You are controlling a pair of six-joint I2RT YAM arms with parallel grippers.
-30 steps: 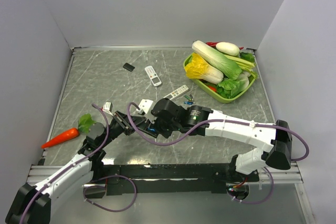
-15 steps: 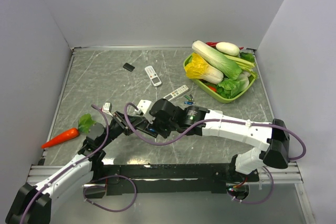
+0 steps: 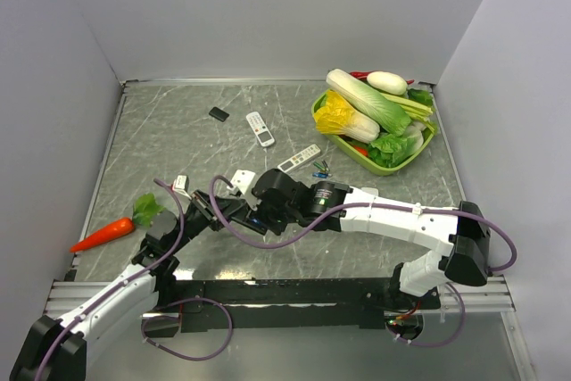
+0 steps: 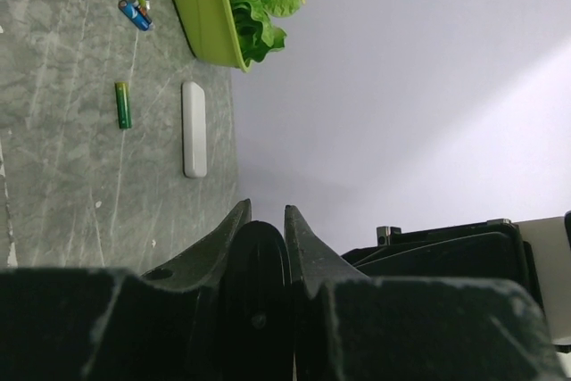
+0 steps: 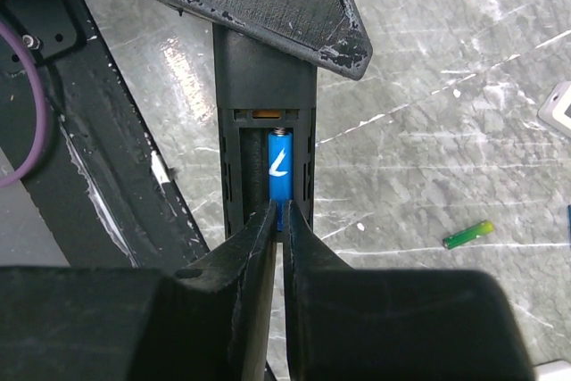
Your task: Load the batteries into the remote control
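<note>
R arm has edged left vs 1 s ago, closer to left claw (image 4: 260, 219), which stays clamped tight on the sides of a slim black plastic remote (image 5: 264, 78). Right claw (image 5: 279, 217) has tips pinched nearly together on the near end of a blue cylinder battery (image 5: 280, 167). The cell lies lengthwise in the remote's open compartment, straight ahead of the tips. Loose green battery (image 5: 468, 235) lies on grey marbled desk (image 5: 428, 131), off to right of right claw. More cells (image 4: 134, 13) lie well ahead of left claw, beside lime-green plastic tray (image 4: 207, 6).
</note>
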